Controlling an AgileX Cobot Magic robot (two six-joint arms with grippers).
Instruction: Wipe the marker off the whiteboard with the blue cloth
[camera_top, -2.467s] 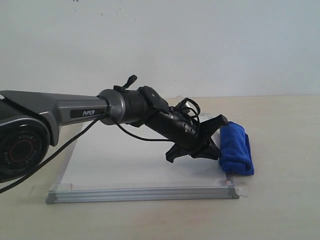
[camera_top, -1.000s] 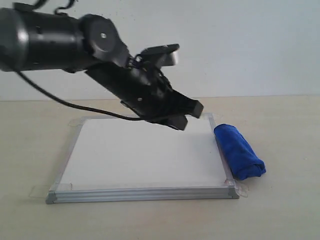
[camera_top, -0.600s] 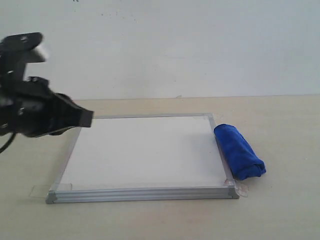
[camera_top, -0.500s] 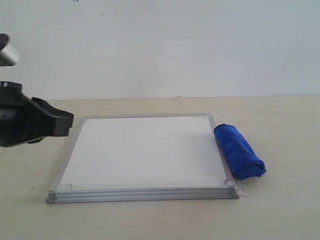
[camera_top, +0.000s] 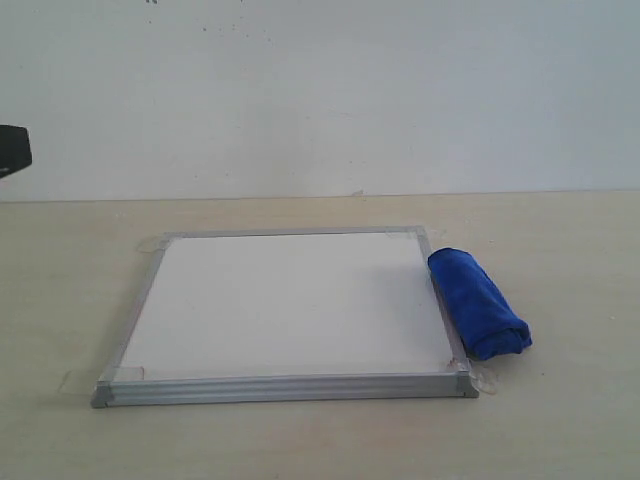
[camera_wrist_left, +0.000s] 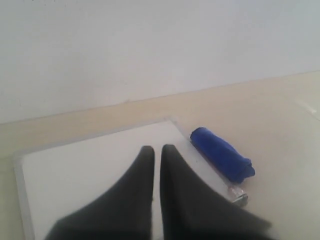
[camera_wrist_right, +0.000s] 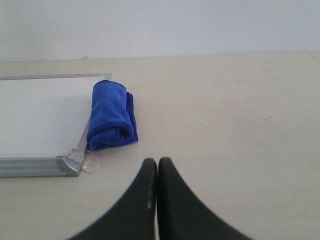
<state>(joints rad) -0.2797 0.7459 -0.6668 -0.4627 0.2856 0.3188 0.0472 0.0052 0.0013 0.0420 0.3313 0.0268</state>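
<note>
The whiteboard (camera_top: 280, 300) lies flat on the table, its white face bare; no red marker lines show on it in any view. The blue cloth (camera_top: 478, 303) lies rolled against the board's right frame, with nothing holding it. In the left wrist view my left gripper (camera_wrist_left: 157, 149) hangs above the board (camera_wrist_left: 80, 160), shut and empty, with the cloth (camera_wrist_left: 221, 159) well off to one side. Only a black bit of the left arm (camera_top: 12, 150) shows at the exterior view's left edge. My right gripper (camera_wrist_right: 157, 161) is shut and empty over bare table, short of the cloth (camera_wrist_right: 111, 116) and the board's corner (camera_wrist_right: 67, 165).
The beige table (camera_top: 560, 250) runs back to a plain white wall (camera_top: 320, 90). Clear tape tabs (camera_top: 75, 382) stick out from the board's front corners onto the table.
The left arm left the cloth at the board's right edge, rose, and swung away to the left until almost out of the exterior view. The cloth and board have stayed still since.
</note>
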